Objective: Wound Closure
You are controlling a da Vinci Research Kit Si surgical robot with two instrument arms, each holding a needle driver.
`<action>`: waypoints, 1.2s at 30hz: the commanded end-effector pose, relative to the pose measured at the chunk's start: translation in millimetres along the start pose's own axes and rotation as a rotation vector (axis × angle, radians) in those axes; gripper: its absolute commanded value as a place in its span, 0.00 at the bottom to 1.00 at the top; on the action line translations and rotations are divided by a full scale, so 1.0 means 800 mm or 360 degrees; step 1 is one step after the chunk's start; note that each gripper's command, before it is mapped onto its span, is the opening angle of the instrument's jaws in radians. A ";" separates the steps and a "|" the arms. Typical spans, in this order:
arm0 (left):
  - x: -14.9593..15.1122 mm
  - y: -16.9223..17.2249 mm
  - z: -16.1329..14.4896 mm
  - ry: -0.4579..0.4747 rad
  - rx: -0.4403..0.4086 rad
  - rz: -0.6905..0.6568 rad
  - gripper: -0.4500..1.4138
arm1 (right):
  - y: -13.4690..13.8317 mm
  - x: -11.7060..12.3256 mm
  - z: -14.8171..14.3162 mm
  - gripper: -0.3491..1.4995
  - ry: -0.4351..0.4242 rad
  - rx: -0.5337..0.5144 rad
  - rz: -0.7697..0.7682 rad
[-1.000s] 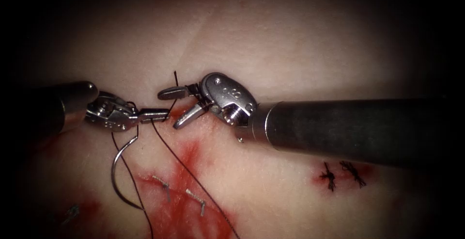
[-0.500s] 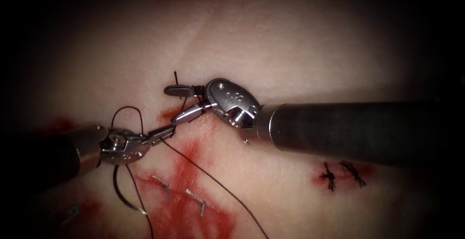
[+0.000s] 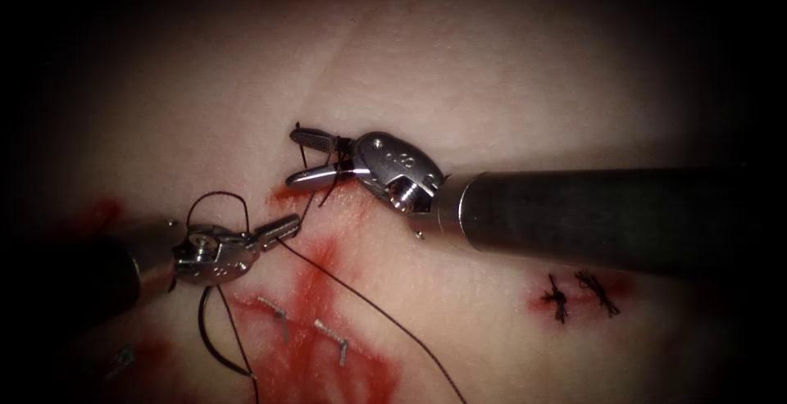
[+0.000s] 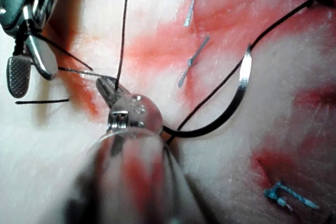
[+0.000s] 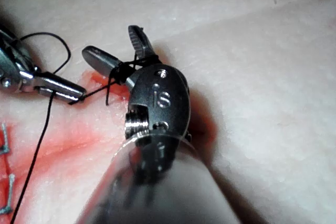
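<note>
Black thread is clamped in the left claw, now shifted lower-right, wraps sit around the spread right claw, needle lies free on tissue.

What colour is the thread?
Black; the thread shows best in the endoscope view, running across the tissue.

Needle: curved, dark steel, lying free on the tissue left of the cut, not embedded. Thread: black, running from the left tool, which grips it, looped around the open right tool.
</note>
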 end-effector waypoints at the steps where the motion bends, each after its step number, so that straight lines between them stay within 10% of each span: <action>1: -0.0003 0.0002 0.0012 0.0002 0.0000 0.0001 0.00 | 0.0002 -0.0014 0.0006 0.71 -0.0008 -0.0009 -0.0008; 32: -0.0017 -0.0019 0.0010 0.0006 -0.0010 -0.0012 0.00 | 0.0006 -0.0030 0.0040 0.54 -0.0102 -0.0115 0.0026; 33: -0.0017 -0.0019 0.0010 0.0006 -0.0011 -0.0012 0.00 | 0.0005 -0.0028 0.0040 0.51 -0.0102 -0.0115 0.0030; 34: -0.0016 -0.0020 0.0010 0.0006 -0.0011 -0.0013 0.00 | 0.0001 -0.0028 0.0040 0.14 -0.0103 -0.0112 0.0032; 36: -0.0015 -0.0020 0.0010 0.0005 -0.0011 -0.0014 0.00 | -0.0003 -0.0034 0.0040 0.00 -0.0136 -0.0116 0.0031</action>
